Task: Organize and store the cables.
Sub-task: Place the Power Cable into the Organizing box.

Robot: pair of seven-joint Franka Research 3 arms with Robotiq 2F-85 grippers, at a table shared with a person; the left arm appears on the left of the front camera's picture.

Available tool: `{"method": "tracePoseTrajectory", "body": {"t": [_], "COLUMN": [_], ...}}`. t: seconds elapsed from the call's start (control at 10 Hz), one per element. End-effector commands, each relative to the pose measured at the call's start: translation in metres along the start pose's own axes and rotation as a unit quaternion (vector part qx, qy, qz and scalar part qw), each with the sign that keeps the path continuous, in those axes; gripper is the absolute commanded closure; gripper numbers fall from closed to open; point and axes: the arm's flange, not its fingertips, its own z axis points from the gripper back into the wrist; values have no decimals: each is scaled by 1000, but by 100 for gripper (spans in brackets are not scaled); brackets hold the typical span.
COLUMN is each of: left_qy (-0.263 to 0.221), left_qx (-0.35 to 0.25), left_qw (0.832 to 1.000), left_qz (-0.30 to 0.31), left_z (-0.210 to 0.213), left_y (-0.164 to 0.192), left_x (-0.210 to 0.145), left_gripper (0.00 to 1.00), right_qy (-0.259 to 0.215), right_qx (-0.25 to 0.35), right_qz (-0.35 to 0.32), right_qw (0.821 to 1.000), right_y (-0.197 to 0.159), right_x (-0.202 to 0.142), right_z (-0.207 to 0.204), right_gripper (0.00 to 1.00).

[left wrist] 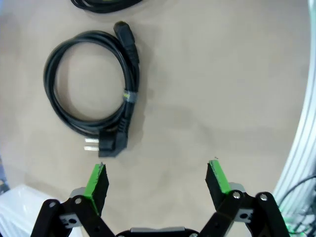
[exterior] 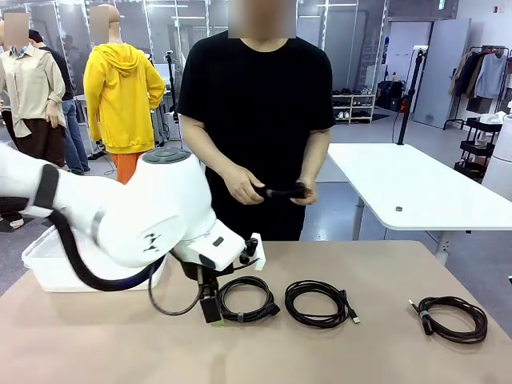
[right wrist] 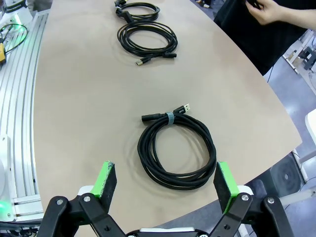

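Three cables lie in a row on the tan table (exterior: 376, 360): a left coil (exterior: 248, 280), a middle coil (exterior: 298, 314) and a right coil (exterior: 472, 308). My left gripper (exterior: 210, 308) hovers just left of the left coil. In the left wrist view that coil (left wrist: 129, 96) has a power plug, and my left gripper (left wrist: 158, 185) is open and empty just short of it. My right gripper (right wrist: 165, 180) is open above the right coil (right wrist: 207, 148), which is bound with a grey band. The person across the table holds another black cable (exterior: 282, 192) in both hands.
A white bin (exterior: 44, 268) stands at the table's left, behind my left arm. An aluminium rail (right wrist: 19, 98) runs along the table's near side. The middle coil (right wrist: 126, 43) and the far coil (right wrist: 148, 7) lie beyond my right gripper. A second white table (exterior: 416, 184) stands behind.
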Motion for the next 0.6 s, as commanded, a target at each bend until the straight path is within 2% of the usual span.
{"method": "tracePoseTrajectory", "body": {"t": [0.0,0.3,0.5], "left_qy": [24,43,40], "left_qx": [-13,-46,-44], "left_qw": [1000,998,998], "left_qz": [-13,-27,-32], "left_z": [-7,-30,-47], "left_y": [16,28,33], "left_x": [22,38,46], "left_gripper": [0,0,0], "right_qy": [9,9,9], "right_qx": [4,4,4], "right_qz": [-7,-7,-7], "right_qw": [1000,1000,1000], "right_y": [3,3,3], "right_x": [3,3,3], "right_z": [0,0,0], "right_gripper": [0,0,0]}}
